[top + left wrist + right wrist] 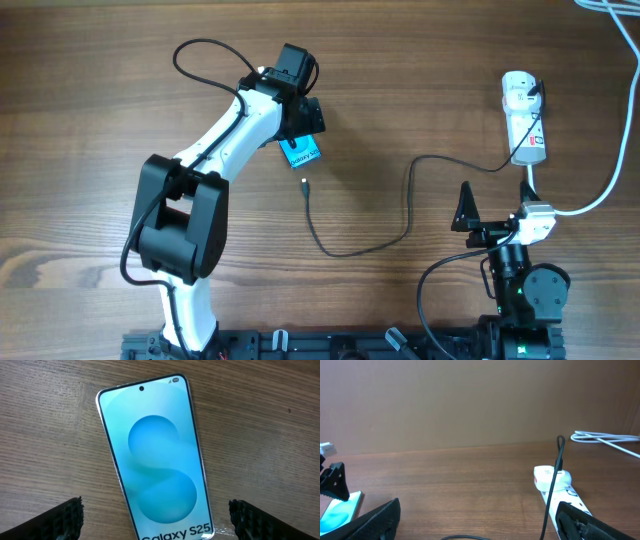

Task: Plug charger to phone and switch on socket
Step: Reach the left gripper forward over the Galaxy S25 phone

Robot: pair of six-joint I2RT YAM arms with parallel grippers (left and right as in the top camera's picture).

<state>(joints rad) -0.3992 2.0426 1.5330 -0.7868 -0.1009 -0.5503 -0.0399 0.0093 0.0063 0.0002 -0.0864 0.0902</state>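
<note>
"Galaxy S25" lettering on phone (155,457)

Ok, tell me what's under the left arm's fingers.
The phone lies screen up on the wooden table, between the open left fingers, touching neither. From overhead the left arm hides most of it; only the lettered end shows.
</note>
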